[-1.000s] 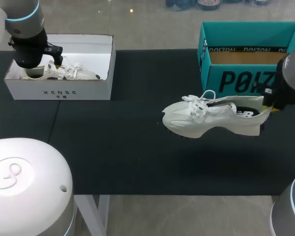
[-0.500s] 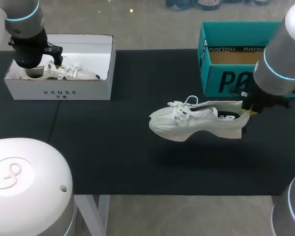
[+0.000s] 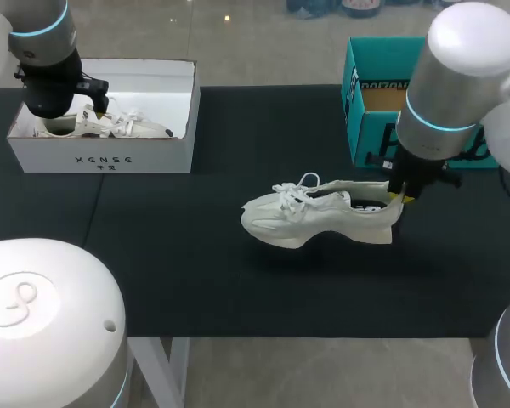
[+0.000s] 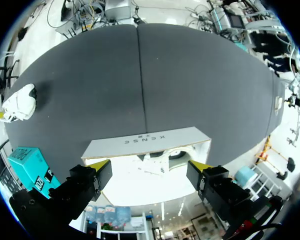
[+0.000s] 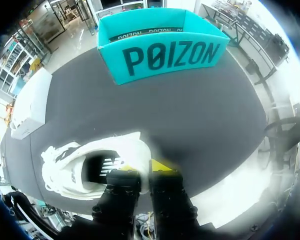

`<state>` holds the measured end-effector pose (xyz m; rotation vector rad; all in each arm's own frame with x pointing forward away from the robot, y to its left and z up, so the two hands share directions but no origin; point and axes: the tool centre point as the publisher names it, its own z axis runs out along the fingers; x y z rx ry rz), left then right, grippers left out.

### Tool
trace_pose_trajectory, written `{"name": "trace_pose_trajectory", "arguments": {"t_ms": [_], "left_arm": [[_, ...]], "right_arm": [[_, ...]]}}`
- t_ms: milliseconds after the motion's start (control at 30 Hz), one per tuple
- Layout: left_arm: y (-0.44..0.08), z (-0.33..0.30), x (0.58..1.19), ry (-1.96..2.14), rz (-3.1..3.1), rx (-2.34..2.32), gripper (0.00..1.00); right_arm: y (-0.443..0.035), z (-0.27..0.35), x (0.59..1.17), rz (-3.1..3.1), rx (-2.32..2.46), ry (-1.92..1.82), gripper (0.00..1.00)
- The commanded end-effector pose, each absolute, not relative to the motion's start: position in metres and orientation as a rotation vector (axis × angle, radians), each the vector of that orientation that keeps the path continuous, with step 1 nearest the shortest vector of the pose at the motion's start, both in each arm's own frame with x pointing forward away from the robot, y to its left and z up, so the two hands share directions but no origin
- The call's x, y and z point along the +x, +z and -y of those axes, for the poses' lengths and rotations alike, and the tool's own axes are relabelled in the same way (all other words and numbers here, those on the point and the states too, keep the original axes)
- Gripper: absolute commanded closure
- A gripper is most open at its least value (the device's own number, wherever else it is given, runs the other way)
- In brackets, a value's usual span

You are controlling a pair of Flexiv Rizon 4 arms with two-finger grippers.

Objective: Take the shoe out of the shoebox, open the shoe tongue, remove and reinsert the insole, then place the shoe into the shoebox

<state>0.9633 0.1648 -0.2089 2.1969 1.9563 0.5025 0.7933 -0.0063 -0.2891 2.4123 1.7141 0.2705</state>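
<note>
A white shoe point(image 3: 314, 217) hangs low over the black mat in the middle of the table, toe pointing left, laces loose. My right gripper point(image 3: 397, 198) is shut on its heel collar. In the right wrist view the shoe point(image 5: 90, 167) lies ahead of my right gripper point(image 5: 146, 167), whose yellow tips pinch the heel edge. The teal shoebox point(image 3: 370, 119) stands open behind the shoe, at the far right, and shows as the teal shoebox point(image 5: 162, 50) beyond the gripper. My left gripper point(image 4: 149, 167) is open above a white box point(image 4: 145, 142).
The white box point(image 3: 102, 149) at the far left holds another white shoe point(image 3: 127, 127), with my left arm point(image 3: 51, 76) over it. In the left wrist view the held shoe point(image 4: 20, 102) and the teal box point(image 4: 27, 160) sit far off to one side.
My right arm has carried the shoe leftward and a little toward the front, away from the teal shoebox. The left arm has stayed still.
</note>
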Motion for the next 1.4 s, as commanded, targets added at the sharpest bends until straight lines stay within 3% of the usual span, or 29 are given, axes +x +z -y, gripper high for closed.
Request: {"name": "trace_pose_trajectory", "arguments": {"t_ms": [33, 733, 767, 800, 833, 1133, 1400], "left_arm": [[-0.209, -0.165, 0.961, 0.507, -1.956, 2.197, 0.00], [-0.209, -0.165, 0.961, 0.507, -1.956, 2.197, 0.00], [-0.209, -0.165, 0.961, 0.507, -1.956, 2.197, 0.00], [-0.209, -0.165, 0.961, 0.507, -1.956, 2.197, 0.00], [-0.209, -0.165, 0.961, 0.507, -1.956, 2.197, 0.00], [-0.209, -0.165, 0.961, 0.507, -1.956, 2.197, 0.00], [-0.209, -0.165, 0.961, 0.507, -1.956, 2.197, 0.00]], "right_arm": [[-0.308, -0.022, 0.811, -1.730, 2.422, 0.227, 1.00], [-0.361, -0.036, 0.816, -1.719, 2.481, 0.154, 1.00], [-0.362, -0.035, 0.815, -1.710, 2.492, 0.150, 0.80], [-0.361, -0.034, 0.813, -1.701, 2.497, 0.149, 0.51], [-0.361, -0.033, 0.812, -1.696, 2.501, 0.152, 0.02], [-0.334, -0.018, 0.802, -1.692, 2.520, 0.192, 0.00], [-0.288, 0.006, 0.793, -2.095, 2.332, 0.129, 0.00]]}}
